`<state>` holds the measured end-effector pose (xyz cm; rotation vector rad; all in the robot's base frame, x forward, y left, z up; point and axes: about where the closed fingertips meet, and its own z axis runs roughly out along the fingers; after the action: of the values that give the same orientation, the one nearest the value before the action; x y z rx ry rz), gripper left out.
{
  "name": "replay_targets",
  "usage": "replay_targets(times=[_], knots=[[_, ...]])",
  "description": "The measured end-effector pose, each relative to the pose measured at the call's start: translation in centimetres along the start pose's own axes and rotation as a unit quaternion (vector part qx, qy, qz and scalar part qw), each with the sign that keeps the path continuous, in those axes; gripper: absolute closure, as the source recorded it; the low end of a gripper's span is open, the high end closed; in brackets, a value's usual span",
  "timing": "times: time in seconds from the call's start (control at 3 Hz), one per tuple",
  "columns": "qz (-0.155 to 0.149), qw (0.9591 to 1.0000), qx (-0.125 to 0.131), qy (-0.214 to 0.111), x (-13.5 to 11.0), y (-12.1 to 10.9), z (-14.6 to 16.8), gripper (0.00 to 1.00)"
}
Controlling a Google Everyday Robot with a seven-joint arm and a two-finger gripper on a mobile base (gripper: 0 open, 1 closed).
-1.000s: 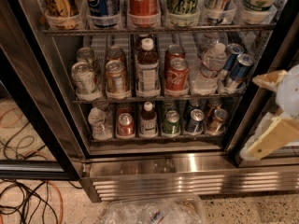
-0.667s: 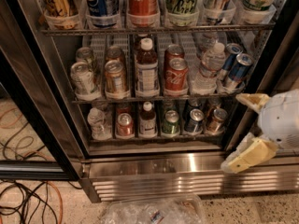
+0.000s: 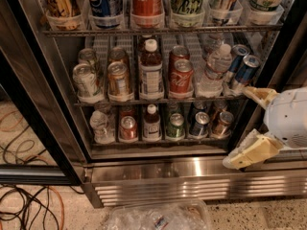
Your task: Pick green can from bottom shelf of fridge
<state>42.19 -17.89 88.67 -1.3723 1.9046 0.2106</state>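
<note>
Gripper [image 3: 236, 126] at lower right (fingers apart), green can [image 3: 175, 125] on bottom shelf [image 3: 163, 142]

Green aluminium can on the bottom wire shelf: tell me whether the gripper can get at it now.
Probably yes. The green aluminium can stands at the front of the bottom wire shelf, nothing before it. The open gripper hangs outside the black-framed fridge; the neighbouring dark blue can leaves little finger room.
</note>
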Motion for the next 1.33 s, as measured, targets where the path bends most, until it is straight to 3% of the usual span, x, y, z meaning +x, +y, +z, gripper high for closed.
replay_targets(times=[0.33, 0.67, 1.0, 1.33], knots=[[0.025, 0.9988, 0.011, -0.040, -0.5, 0.0, 1.6, 0.00], [0.069, 0.9907, 0.034, -0.113, 0.4, 0.9, 5.6, 0.00], [0.139, 0.9700, 0.081, -0.182, 3.9, 1.3, 8.8, 0.00], [0.217, 0.9333, 0.155, -0.241, 7.3, 0.0, 9.5, 0.00]])
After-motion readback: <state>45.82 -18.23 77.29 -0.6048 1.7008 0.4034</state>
